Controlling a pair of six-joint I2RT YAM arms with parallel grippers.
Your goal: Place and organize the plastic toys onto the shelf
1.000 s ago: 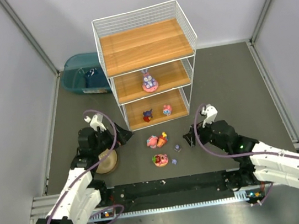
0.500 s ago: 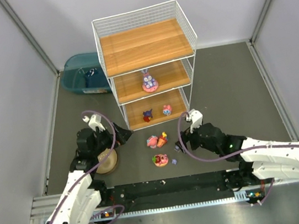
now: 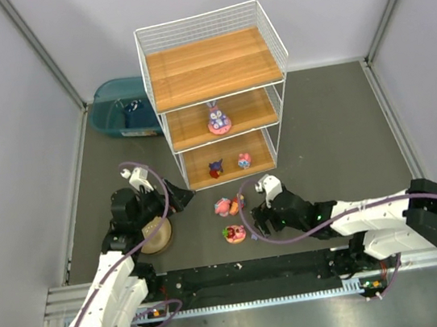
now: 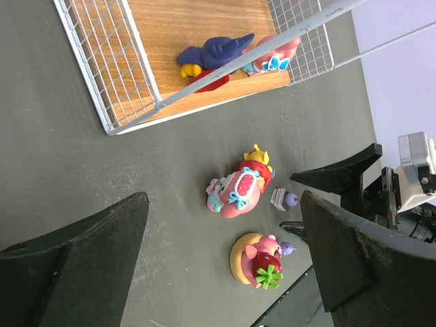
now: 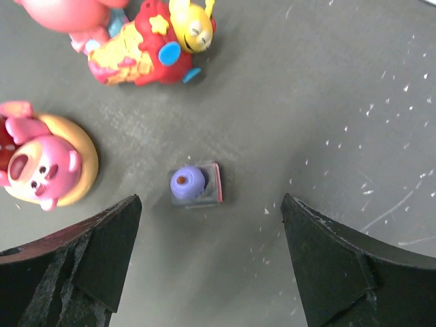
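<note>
Three toys shelved, rest loose on the mat.

**Top view.**
- Shelf (image 3: 213, 68), 12 o'clock end of table. Top board bare.
- Mid tier: purple-eared bunny (image 3: 217, 119).
- Low tier: dk-blue-and-red figure (image 3: 216, 168) and pink figure (image 3: 243, 160), side by side.
- Loose lot at shelf's 6 o'clock: pink-and-red cluster (image 3: 228, 205), flower-topped disc (image 3: 234, 233) at its 6, tiny purple piece (image 3: 254, 236) at disc's 3.
- R gripper (image 3: 255, 222) hangs over that piece.
- L gripper (image 3: 178, 199) at 9 o'clock of the lot, apart from it, near tan bowl (image 3: 157, 237).
- Teal bin (image 3: 117, 104) at shelf's 9 o'clock.

**L wrist view.**
- Fingers (image 4: 75, 252) spread wide, holding nothing.
- Cluster and disc lie on the mat (image 4: 102, 170) below them.

**R wrist view.**
- Fingers (image 5: 88, 259) spread wide, empty.
- Purple piece sits centred btwn them on the mat, untouched.
- Looks: lilac dome on a small square base w/ a pinkish edge, smallest of the lot. Upright or tipped, can't tell.

**Step, my read.**
- Approach for a pick of the purple piece.
- Next move calls for a straight drop and a close on the narrow base, w/o nudging the disc at 9 o'clock.
- Then a carry toward 12 o'clock, to a free spot on a tier.
</note>
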